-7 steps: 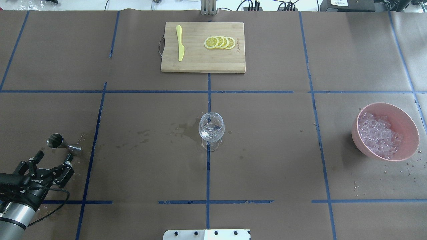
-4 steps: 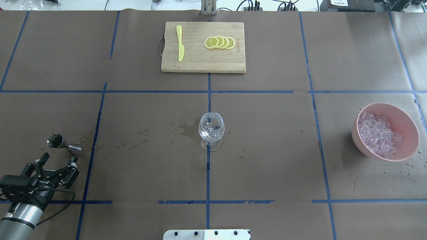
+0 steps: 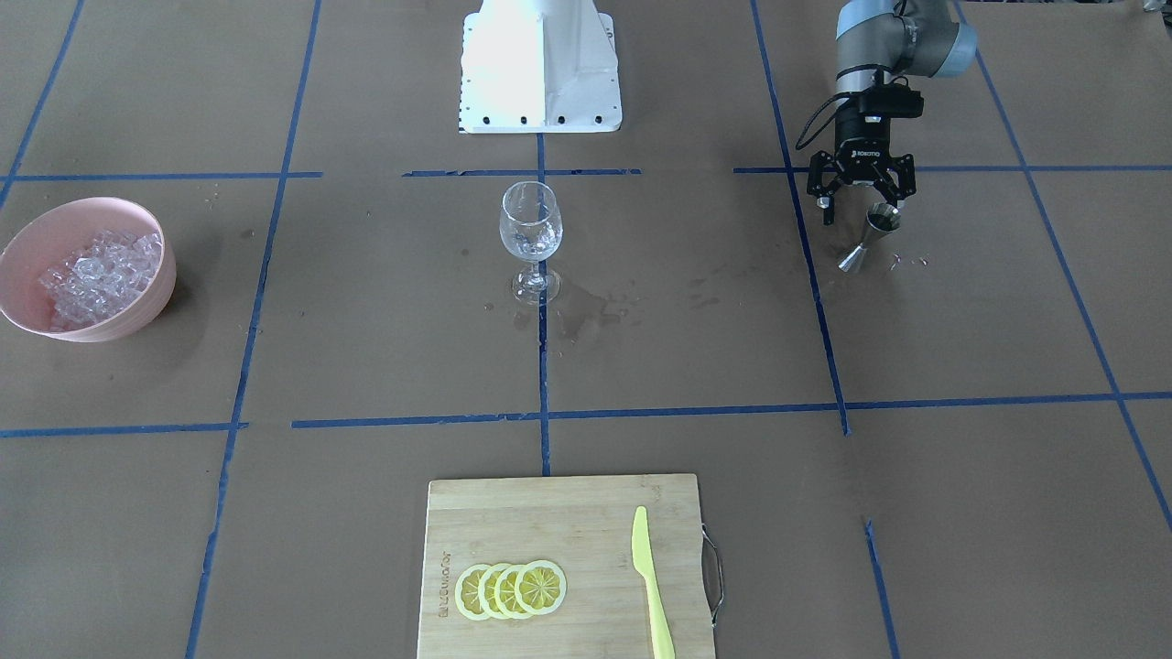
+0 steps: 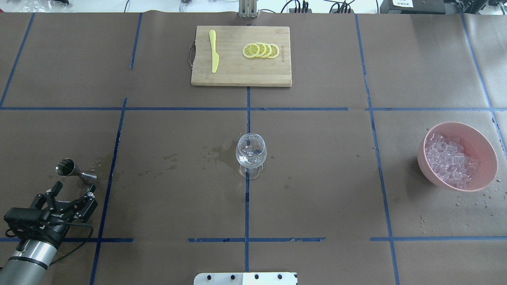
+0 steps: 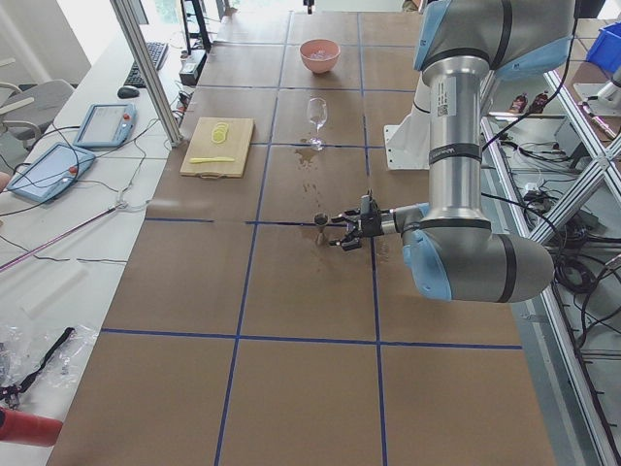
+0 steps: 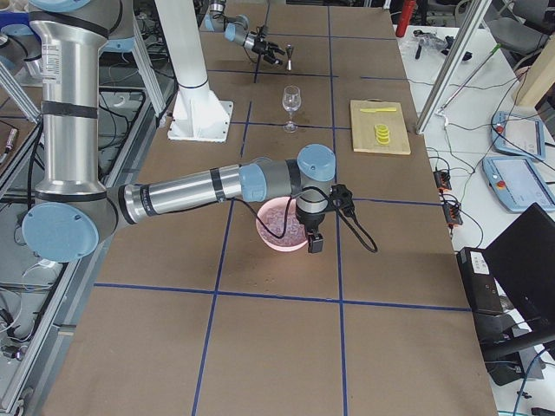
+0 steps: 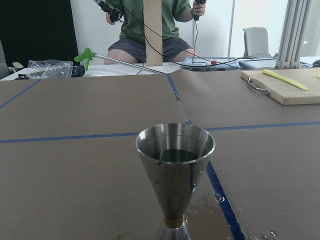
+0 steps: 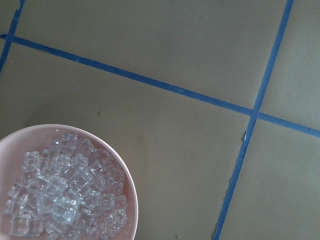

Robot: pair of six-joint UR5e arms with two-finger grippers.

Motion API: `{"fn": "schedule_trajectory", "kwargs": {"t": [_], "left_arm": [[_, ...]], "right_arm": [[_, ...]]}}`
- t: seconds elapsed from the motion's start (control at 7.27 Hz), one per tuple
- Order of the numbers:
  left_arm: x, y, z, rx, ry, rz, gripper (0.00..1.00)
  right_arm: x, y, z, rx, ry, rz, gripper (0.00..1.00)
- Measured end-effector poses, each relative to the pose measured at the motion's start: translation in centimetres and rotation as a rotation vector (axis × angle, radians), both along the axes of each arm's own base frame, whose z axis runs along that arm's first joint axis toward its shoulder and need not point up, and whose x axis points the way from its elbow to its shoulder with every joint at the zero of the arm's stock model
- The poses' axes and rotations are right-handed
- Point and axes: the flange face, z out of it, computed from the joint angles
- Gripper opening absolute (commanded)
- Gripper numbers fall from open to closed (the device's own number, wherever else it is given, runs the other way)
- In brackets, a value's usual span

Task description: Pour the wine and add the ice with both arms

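The wine glass (image 4: pixel 251 152) (image 3: pixel 530 229) stands upright at the table's middle with a little clear liquid in its bowl. A steel jigger (image 4: pixel 71 168) (image 3: pixel 870 238) (image 7: pixel 175 165) stands at the near left, dark liquid inside. My left gripper (image 4: pixel 75 187) (image 3: pixel 861 209) is open just in front of the jigger and not touching it. The ice (image 4: pixel 449 162) (image 8: pixel 65 195) lies heaped in a pink bowl (image 4: pixel 477 132) (image 8: pixel 129 192) at the right. My right gripper (image 6: pixel 314 244) hangs over that bowl; I cannot tell if it is open or shut.
A wooden cutting board (image 4: pixel 237 75) at the far middle holds lemon slices (image 4: pixel 260 50) and a yellow knife (image 4: pixel 214 51). Wet patches (image 4: pixel 214 152) darken the paper left of the glass and around the jigger. A seated person (image 7: pixel 150 30) is beyond the table's far edge.
My left gripper has shifted a little to the right in front of the jigger and stays open. The jigger, glass and bowl have not moved.
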Motion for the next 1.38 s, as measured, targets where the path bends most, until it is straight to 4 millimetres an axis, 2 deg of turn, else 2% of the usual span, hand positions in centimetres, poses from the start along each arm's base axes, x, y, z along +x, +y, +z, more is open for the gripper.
{"fn": "schedule_trajectory", "kwargs": {"t": [0.41,0.69,0.96,1.38], "left_arm": [[-0.1,-1.4,0.2,-0.002,-0.003,-0.034,0.96],[0.8,-1.9,0.3,-0.003,-0.002,-0.045,0.80],[0.8,-2.5,0.3,-0.003,-0.003,-0.058,0.72],[1.0,-3.4,-0.3,-0.003,0.011,-0.079,0.71]], "right_arm": [[0.0,0.0,-0.1,0.002,0.001,0.000,1.00],[0.0,0.0,0.0,0.001,0.001,0.000,1.00],[0.0,0.0,0.0,0.001,0.001,0.000,1.00],[0.0,0.0,-0.1,0.002,0.001,0.000,1.00]]}}
